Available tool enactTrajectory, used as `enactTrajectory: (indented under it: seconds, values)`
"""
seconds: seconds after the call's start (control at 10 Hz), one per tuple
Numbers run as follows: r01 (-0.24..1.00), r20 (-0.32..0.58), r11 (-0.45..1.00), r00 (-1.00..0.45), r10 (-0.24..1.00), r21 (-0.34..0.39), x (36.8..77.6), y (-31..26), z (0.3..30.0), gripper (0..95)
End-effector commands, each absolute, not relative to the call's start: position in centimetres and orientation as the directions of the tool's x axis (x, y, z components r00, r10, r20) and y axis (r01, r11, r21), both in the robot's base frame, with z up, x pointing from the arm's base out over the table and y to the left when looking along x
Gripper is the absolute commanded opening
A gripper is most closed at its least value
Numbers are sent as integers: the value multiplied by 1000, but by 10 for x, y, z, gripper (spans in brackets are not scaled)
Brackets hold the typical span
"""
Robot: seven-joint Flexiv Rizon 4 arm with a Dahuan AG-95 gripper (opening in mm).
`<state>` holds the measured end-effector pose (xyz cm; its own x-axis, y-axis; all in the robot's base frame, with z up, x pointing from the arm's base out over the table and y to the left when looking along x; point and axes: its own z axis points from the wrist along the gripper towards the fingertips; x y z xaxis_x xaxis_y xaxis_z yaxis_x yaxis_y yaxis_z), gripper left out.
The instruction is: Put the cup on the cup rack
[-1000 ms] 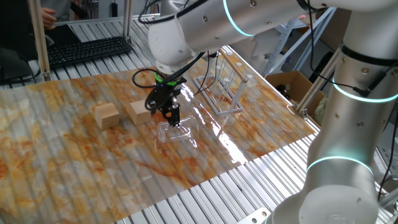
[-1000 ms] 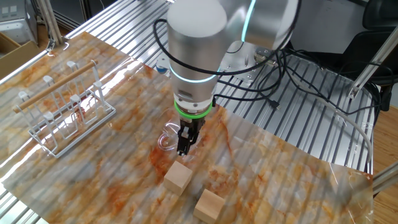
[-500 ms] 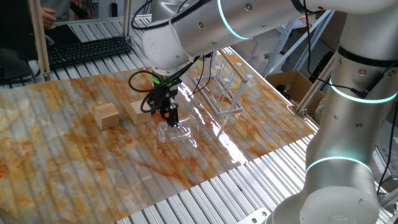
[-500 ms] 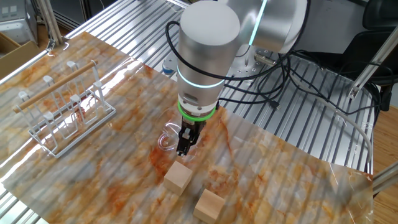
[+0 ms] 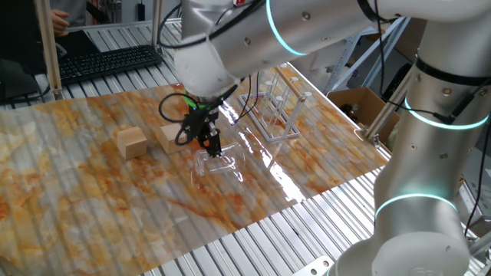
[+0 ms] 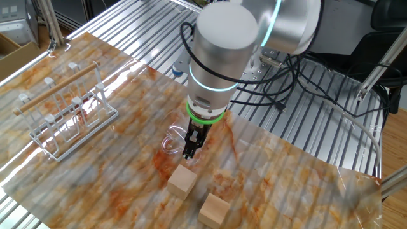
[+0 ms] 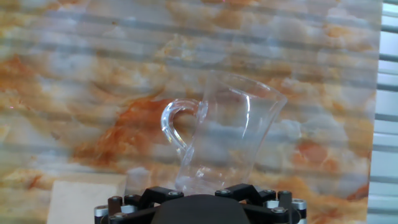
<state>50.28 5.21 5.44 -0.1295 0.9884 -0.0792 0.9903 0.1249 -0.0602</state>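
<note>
The cup (image 7: 224, 134) is a clear tumbler with a side handle. It lies on its side on the marbled table, also seen in one fixed view (image 5: 220, 164) and the other fixed view (image 6: 172, 142). My gripper (image 5: 210, 147) is above the cup's base end, between the cup and the nearer wooden cube; it shows in the other fixed view too (image 6: 190, 150). Its fingertips are out of the hand view, and the fixed views do not show the gap between them. The cup rack (image 5: 276, 107) stands apart at the table's edge, also in the other fixed view (image 6: 63, 111).
Two tan wooden cubes (image 5: 132, 142) (image 5: 172, 139) sit just beside the gripper; in the other fixed view they are in front of it (image 6: 182, 180) (image 6: 214, 209). A cardboard box (image 5: 360, 107) is beyond the table edge. Cables (image 6: 286, 76) lie on the metal slats.
The arm's wrist and upper links have swung sideways, tilting the hand, while the fingertips stay above the cup's base end. The cup has not moved.
</note>
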Motion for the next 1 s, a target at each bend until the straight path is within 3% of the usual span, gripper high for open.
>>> enactTrajectory:
  seconds: [0.1,1.0]
  values:
    - [990,-73,131,-135,988,-51,496,46,53,950]
    - [998,-48,63,-64,997,-7,488,40,38,950]
